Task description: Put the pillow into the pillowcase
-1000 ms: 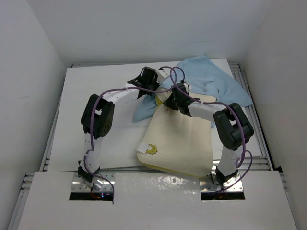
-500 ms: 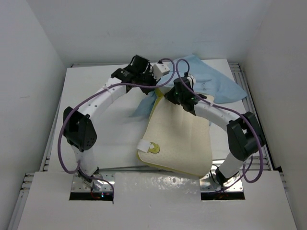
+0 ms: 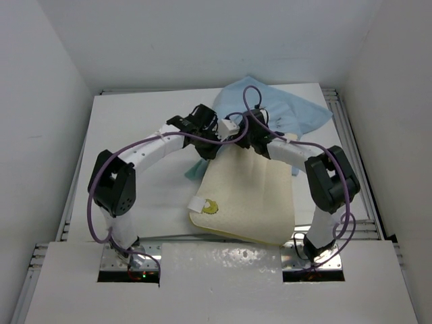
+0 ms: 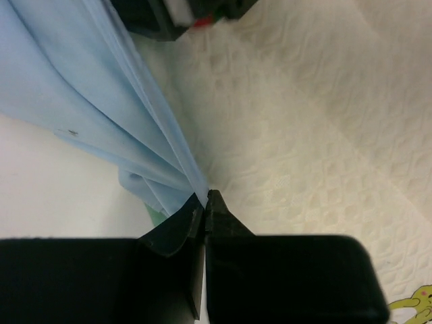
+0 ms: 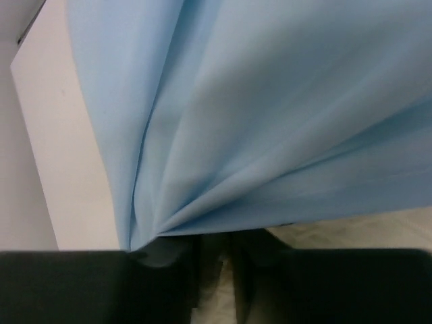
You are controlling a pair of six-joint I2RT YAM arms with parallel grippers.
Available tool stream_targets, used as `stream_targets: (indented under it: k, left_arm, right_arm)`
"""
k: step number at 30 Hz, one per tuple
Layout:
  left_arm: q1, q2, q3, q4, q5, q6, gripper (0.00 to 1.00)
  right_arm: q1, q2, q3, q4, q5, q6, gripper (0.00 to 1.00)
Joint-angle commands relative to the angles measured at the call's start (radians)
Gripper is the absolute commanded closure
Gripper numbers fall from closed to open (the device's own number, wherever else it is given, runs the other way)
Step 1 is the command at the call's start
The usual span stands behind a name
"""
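Observation:
The cream pillow (image 3: 251, 196) lies flat at the table's near middle, its yellow-green logo (image 3: 211, 208) and white tag at the near left corner. The light blue pillowcase (image 3: 283, 113) lies bunched behind it and over its far edge. My left gripper (image 3: 217, 143) is at the pillow's far left corner, shut on a pillowcase edge (image 4: 101, 88) beside the pillow (image 4: 317, 135). My right gripper (image 3: 241, 140) is right next to it. Taut pillowcase folds (image 5: 270, 115) cover its fingertips; its fingers (image 5: 253, 270) stand close together over the pillow.
The white table (image 3: 135, 135) has metal rails along its left and right edges (image 3: 351, 135). White walls close it in on three sides. The two arm bases sit at the near edge (image 3: 128, 253). A strip of mint green (image 4: 156, 217) shows under the blue folds.
My left gripper has come back toward me and closer to the right one at the pillow's far edge. The pillowcase has been drawn left and gathered behind them. The pillow has slid slightly left.

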Motion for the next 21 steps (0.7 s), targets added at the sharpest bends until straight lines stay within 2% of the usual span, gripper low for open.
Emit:
stream_targets:
  k: [1, 2, 4, 5, 6, 9, 12, 13, 15, 16, 19, 21]
  left_arm:
    - [0.013, -0.098, -0.038, -0.064, 0.008, -0.042, 1.0]
    - [0.016, -0.105, -0.046, -0.058, -0.004, -0.047, 1.0]
    - [0.027, -0.108, -0.052, -0.035, -0.04, -0.053, 1.0]
    - [0.031, -0.105, -0.054, -0.031, -0.052, -0.059, 1.0]
    - [0.041, -0.101, -0.052, -0.027, -0.069, -0.061, 1.0]
    - [0.041, -0.082, -0.038, -0.034, -0.095, -0.053, 1.0]
    - [0.038, -0.059, 0.001, -0.053, -0.096, -0.043, 0.87]
    - [0.036, -0.052, 0.02, -0.081, -0.101, -0.036, 0.77]
    - [0.028, -0.029, 0.095, -0.112, -0.115, -0.015, 0.63]
    - [0.025, -0.023, 0.154, -0.144, -0.119, -0.007, 0.52]
    - [0.012, 0.011, 0.297, -0.199, -0.152, 0.016, 0.44]
    - [-0.028, 0.025, 0.347, -0.187, -0.222, 0.028, 0.44]
  right_arm:
    - [-0.034, -0.044, 0.005, 0.201, -0.104, -0.06, 0.74]
    - [-0.036, -0.067, 0.017, 0.151, -0.117, -0.095, 0.52]
    - [-0.034, -0.096, 0.043, 0.01, -0.117, -0.202, 0.42]
    - [-0.034, -0.139, 0.038, -0.12, -0.115, -0.235, 0.38]
    - [-0.034, -0.168, 0.026, -0.17, -0.117, -0.294, 0.32]
    - [-0.036, -0.304, -0.053, -0.3, -0.066, -0.391, 0.22]
    - [-0.037, -0.419, -0.09, -0.42, -0.037, -0.439, 0.17]
    - [-0.042, -0.444, -0.095, -0.448, -0.028, -0.446, 0.14]
    - [-0.051, -0.498, -0.097, -0.553, 0.029, -0.454, 0.11]
    - [-0.054, -0.512, -0.095, -0.625, 0.059, -0.456, 0.11]
    - [-0.069, -0.578, -0.124, -0.686, 0.26, -0.44, 0.16]
    - [-0.149, -0.604, -0.178, -0.669, 0.245, -0.43, 0.24]
